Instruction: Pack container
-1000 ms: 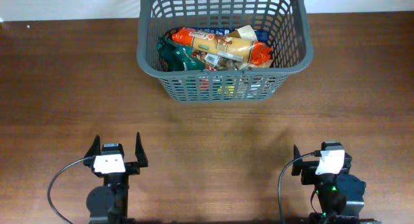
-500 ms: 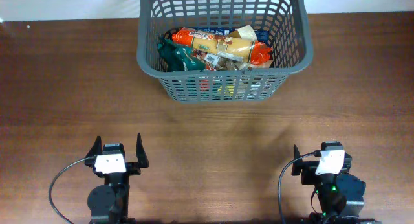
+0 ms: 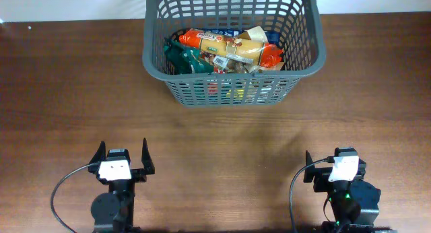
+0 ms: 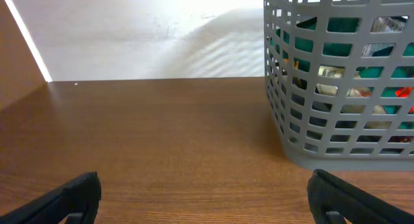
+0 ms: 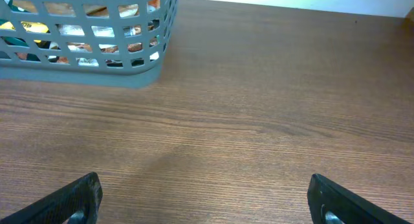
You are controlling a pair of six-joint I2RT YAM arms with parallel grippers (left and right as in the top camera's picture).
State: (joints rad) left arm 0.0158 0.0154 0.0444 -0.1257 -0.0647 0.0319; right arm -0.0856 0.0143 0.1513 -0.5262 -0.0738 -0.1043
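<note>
The dark grey lattice-sided container [image 3: 156,58] stands at the far middle of the table. Several grocery packets lie in it, an orange-ended packet [image 3: 229,46] on top and a teal one [image 3: 185,58] at its left. It shows at the right in the left wrist view [image 4: 284,127] and at the upper left in the right wrist view [image 5: 129,72]. My left gripper [image 3: 122,155] sits near the front left edge, open and empty [image 4: 206,198]. My right gripper [image 3: 337,162] sits near the front right edge, open and empty [image 5: 206,198].
The brown wooden table [image 3: 67,91] spreads around the basket. A white wall [image 4: 142,30] rises behind the table's far edge. Black cables [image 3: 60,192] loop beside each arm base at the front.
</note>
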